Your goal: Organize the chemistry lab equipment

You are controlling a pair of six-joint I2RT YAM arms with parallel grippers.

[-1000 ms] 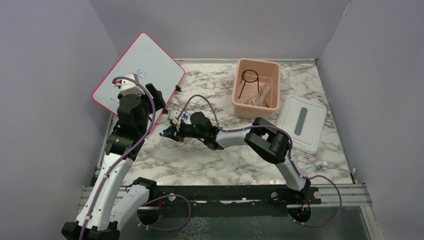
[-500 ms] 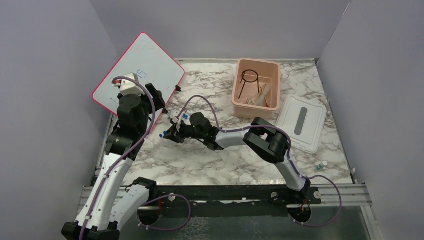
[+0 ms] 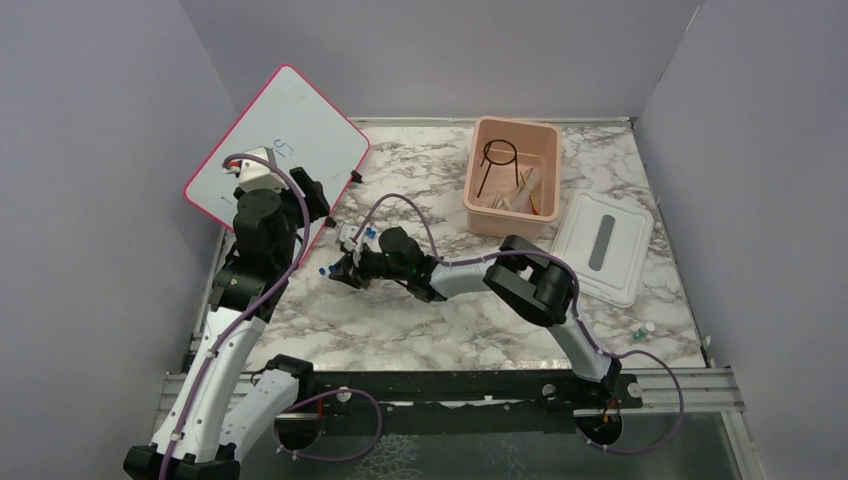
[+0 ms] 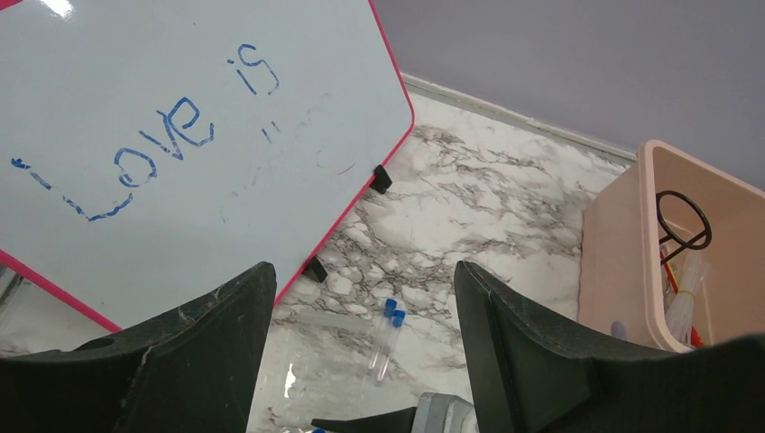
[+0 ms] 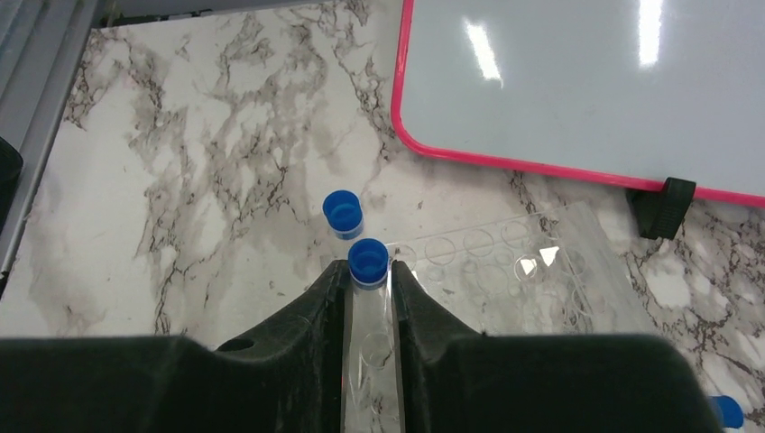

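1. In the top view, the pink tub (image 3: 478, 205) is seen at the far middle of the marble counter (image 3: 420, 320). The black wire ring stand (image 3: 497, 155) stands inside it, beside a bundle of thin items that cannot be told apart from here. The white lid (image 3: 603, 245) lies just right of the tub. The whiteboard (image 3: 280, 140) is propped tilted at the far left. The right claw (image 3: 340, 268) is stretched across to the left part of the counter, low among small blue-capped pieces. The left claw (image 3: 318, 198) is held raised just in front of the whiteboard's lower edge. Two tiny vials (image 3: 640, 330) lie near the counter's right edge, well apart from everything else.

2. In the left wrist view, the left claw (image 4: 361, 280) is seen spread wide, with nothing between its fingers (image 4: 198, 361). Beyond it, a pair of blue-capped tubes (image 4: 386, 338) lies side by side on the counter. "Love is" is written in blue on the whiteboard (image 4: 180, 135). The ring stand (image 4: 683, 221) is seen inside the tub (image 4: 622, 262) at the right.

3. In the right wrist view, the right claw (image 5: 368, 298) is clamped on a clear tube (image 5: 368, 343), whose blue cap pokes out past the fingertips. A second blue cap (image 5: 343, 214) sits just beyond it. A clear well plate (image 5: 505, 271) lies just beside the tube, near the whiteboard's black foot (image 5: 663, 206). Whether the tube rests on the counter cannot be told.
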